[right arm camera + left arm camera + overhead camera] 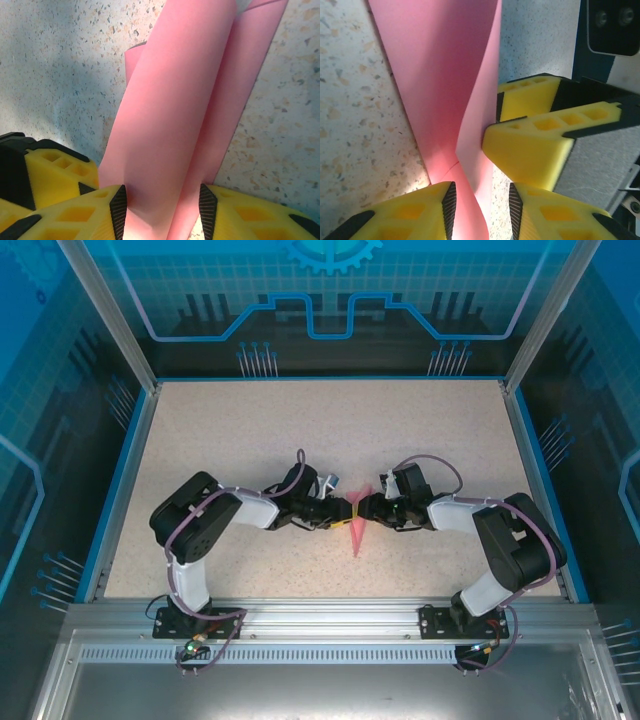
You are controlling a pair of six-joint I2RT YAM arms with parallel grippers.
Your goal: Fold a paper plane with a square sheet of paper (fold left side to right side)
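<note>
Pink paper plane (356, 530), slim, creased

Table: you face a speckled beige tabletop (250, 440) mid-frame | Border: blue rim (320, 379) | Walls: blue circuit-pattern panels (330, 300) across the top | Bottom: aluminium rail (330, 615)

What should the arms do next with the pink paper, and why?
Probably close the left claw on the pink paper. Its fingers stand apart with the paper running between them, while the right claw has the folded layers between its fingers. The paper stands up from the table, so a second grip would steady it before the next crease.
</note>
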